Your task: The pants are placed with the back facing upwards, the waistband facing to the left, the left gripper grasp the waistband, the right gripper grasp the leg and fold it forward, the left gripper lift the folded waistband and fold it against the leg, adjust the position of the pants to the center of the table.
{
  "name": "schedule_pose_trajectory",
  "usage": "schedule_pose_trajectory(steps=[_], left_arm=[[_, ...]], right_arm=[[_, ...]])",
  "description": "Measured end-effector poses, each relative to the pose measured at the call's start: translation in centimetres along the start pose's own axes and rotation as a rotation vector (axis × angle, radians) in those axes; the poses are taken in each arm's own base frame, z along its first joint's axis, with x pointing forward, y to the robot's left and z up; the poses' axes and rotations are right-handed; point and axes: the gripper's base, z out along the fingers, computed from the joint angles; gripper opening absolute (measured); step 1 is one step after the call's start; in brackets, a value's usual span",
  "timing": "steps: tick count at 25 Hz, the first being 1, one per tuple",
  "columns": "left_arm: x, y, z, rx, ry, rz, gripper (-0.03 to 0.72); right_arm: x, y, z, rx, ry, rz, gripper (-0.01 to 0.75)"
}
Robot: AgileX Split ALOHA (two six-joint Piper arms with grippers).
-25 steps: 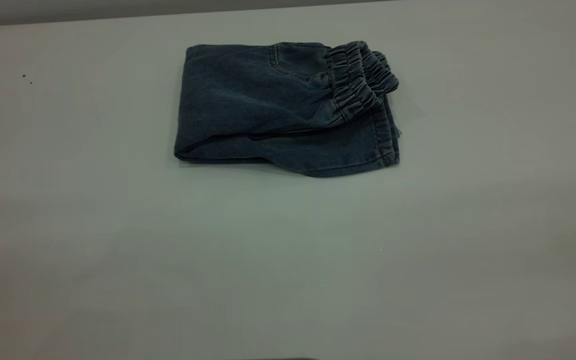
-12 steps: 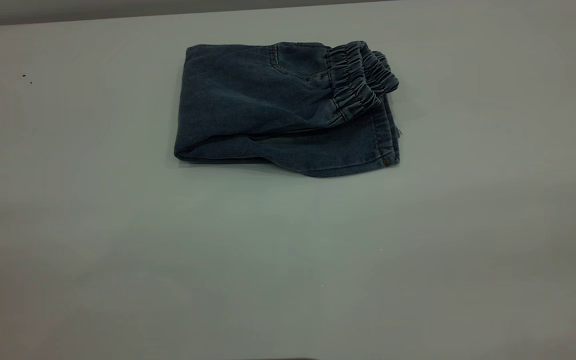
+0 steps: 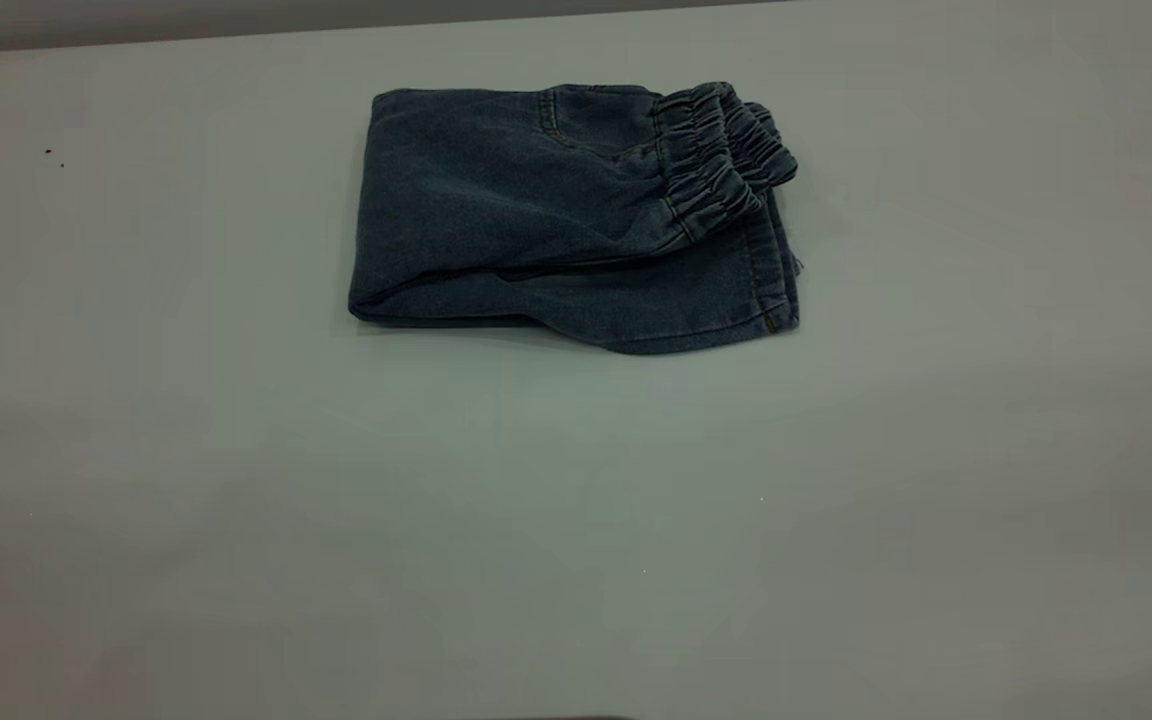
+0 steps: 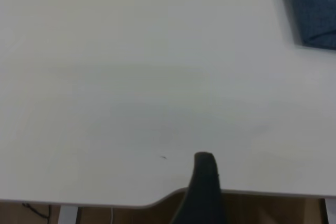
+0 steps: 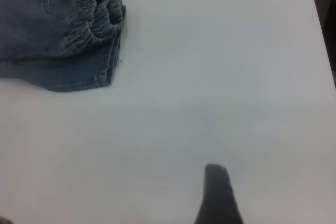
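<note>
Neither arm is seen in the exterior view. Only one dark fingertip of the left pincer (image 4: 205, 167) is shown, held above the surface by its near edge. One fingertip of the right pincer (image 5: 216, 178) is likewise seen above the surface.

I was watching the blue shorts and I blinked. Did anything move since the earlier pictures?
Nothing visibly changed. The pants lie folded in the same spot on the table, the waistband on top toward the right, over the leg. No pincer touches them.
</note>
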Motion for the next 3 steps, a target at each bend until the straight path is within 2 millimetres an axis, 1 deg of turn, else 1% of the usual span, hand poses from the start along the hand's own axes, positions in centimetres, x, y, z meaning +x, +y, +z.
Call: schedule_pose_trajectory(steps=[3], left_arm=[[0.01,0.0,0.0,0.0,0.001,0.0,0.558]], right_arm=[[0.0,0.0,0.0,0.0,0.0,0.0,0.423]])
